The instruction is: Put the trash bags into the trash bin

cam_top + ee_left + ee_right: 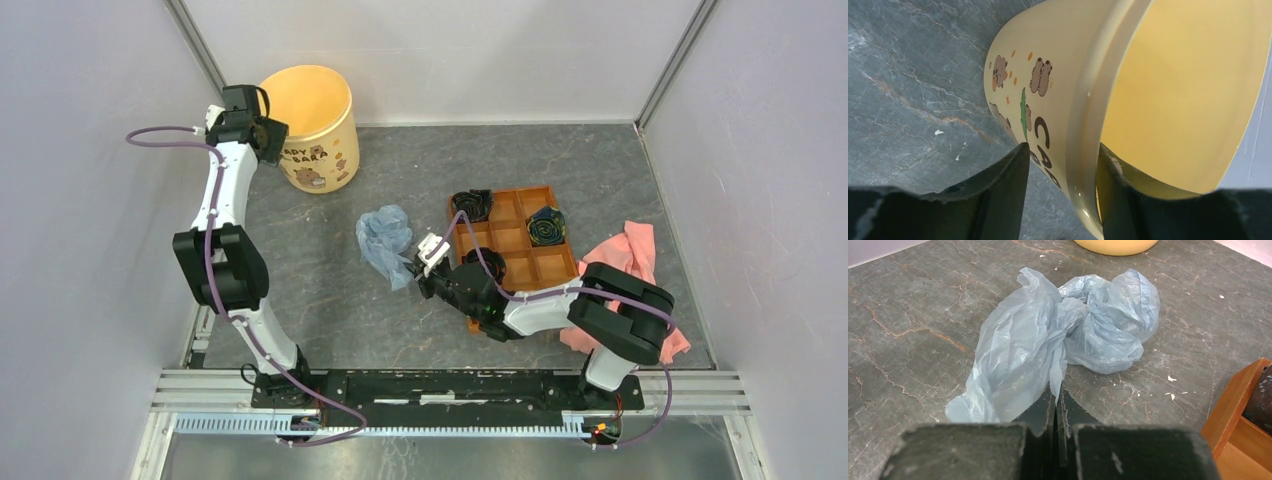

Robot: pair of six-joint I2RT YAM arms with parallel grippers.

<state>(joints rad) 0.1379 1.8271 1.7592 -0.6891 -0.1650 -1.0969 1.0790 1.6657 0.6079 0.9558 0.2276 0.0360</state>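
- right gripper [1056, 402] pinched tight on the trash bags [1023, 345], centre frame: grasp step.
- left gripper [1060, 152] closes on the trash bin [1068, 65] rim, upper left.
- next, likely: lift, carry up-left.

My overhead camera sits above and behind both my bases and faces down on the whole table [330, 300], far enough off to hold the bucket [310, 125], bag [385, 240] and tray [510, 238] together. My left wrist camera looks out along my left gripper [1062, 147], very near the bucket, whose printed side and inner wall fill its frame. My right wrist camera looks low across the table along my right gripper [1055, 390], near the bag, with the bucket's foot at its upper edge and a tray corner at right; the bucket appears in all three views.
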